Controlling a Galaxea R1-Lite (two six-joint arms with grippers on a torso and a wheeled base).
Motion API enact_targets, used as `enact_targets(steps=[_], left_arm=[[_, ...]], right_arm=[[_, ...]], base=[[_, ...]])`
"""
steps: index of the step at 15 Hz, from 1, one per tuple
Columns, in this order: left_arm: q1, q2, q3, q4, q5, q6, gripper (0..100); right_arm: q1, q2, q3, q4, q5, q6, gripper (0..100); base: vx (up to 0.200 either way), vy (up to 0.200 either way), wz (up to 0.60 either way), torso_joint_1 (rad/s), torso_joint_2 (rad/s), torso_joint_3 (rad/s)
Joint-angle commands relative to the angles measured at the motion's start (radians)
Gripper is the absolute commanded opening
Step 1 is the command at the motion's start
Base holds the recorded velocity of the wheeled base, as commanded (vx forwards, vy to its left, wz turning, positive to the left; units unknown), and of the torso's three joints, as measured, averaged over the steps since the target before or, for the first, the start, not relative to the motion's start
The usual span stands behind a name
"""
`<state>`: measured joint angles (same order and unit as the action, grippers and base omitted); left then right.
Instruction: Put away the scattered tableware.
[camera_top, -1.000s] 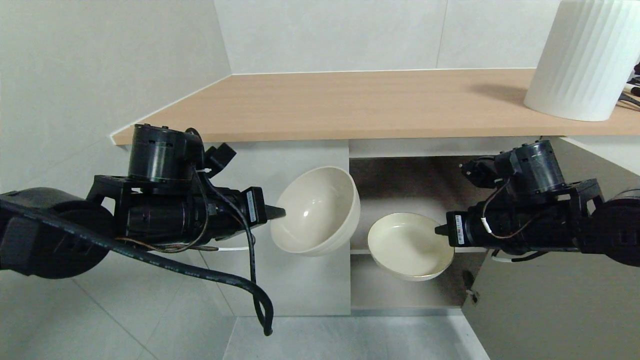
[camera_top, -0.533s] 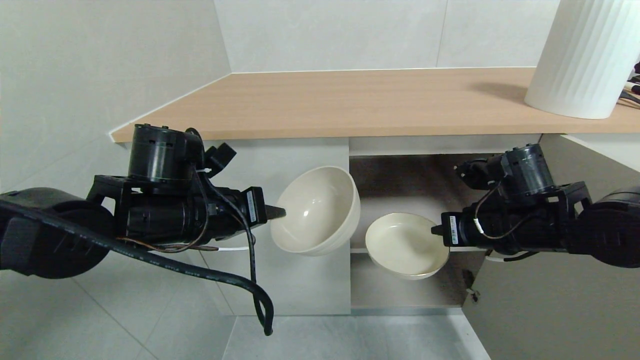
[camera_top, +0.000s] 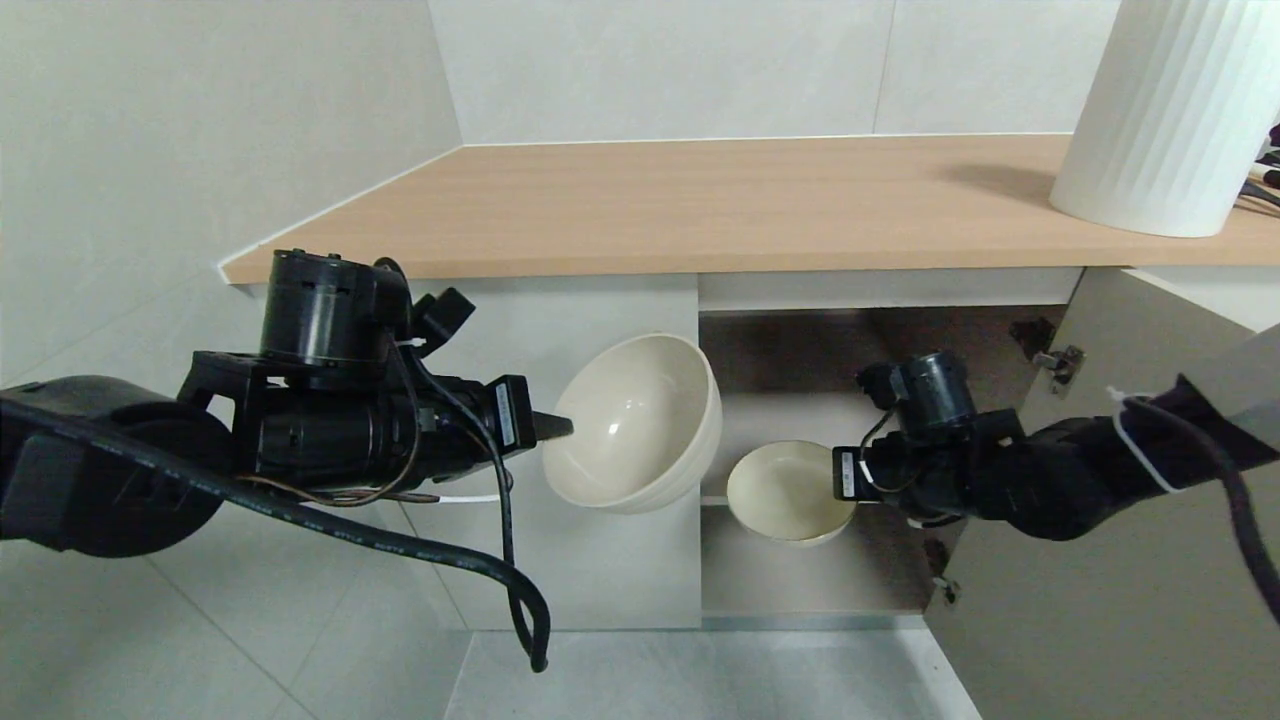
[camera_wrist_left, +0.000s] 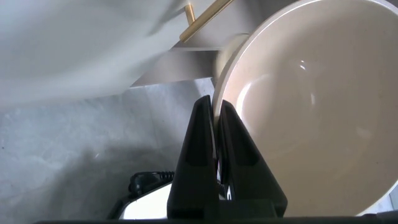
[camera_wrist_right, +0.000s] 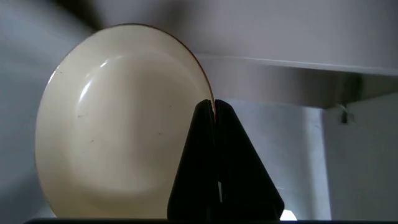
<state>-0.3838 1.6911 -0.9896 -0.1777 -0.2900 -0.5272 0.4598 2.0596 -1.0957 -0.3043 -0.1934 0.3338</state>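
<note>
My left gripper (camera_top: 558, 428) is shut on the rim of a deep cream bowl (camera_top: 640, 422), held in the air before the closed left cabinet door; in the left wrist view its fingers (camera_wrist_left: 202, 143) pinch the bowl (camera_wrist_left: 311, 106) rim. My right gripper (camera_top: 838, 474) is shut on the rim of a shallow cream plate (camera_top: 785, 490), held inside the open cabinet at the height of the shelf (camera_top: 712, 502). In the right wrist view the fingers (camera_wrist_right: 205, 137) clamp the plate (camera_wrist_right: 121, 118) edge.
A wooden countertop (camera_top: 700, 210) runs above the cabinet, with a tall white ribbed container (camera_top: 1170, 110) at its right end. The right cabinet door (camera_top: 1110, 300) stands open with its hinge (camera_top: 1062, 358) showing. Grey tiled floor lies below.
My right arm has pushed forward into the cabinet, carrying the plate deeper and slightly left. The left arm and its bowl have stayed put.
</note>
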Motion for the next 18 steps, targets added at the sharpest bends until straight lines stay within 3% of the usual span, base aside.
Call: enact_targets(steps=[1,5,18], left_arm=[[-0.001,0.002,0.0,0.0,0.0,0.0,0],[-0.006,0.002,0.002,0.0,0.0,0.0,0],[-0.018,0.015,0.006,0.0,0.003,0.0,0]], right_arm=[[-0.024,0.171,-0.105,-0.003,-0.029,0.065,0],[-0.112,0.272,-0.202,-0.003,-0.034,0.074,0],[-0.144,0.462,-0.446,0.004,-0.155,0.157,0]], base=[[0.0,0.0,0.0,0.0,0.0,0.0],[0.0,0.0,0.0,0.0,0.0,0.0],[0.0,0.0,0.0,0.0,0.0,0.0]])
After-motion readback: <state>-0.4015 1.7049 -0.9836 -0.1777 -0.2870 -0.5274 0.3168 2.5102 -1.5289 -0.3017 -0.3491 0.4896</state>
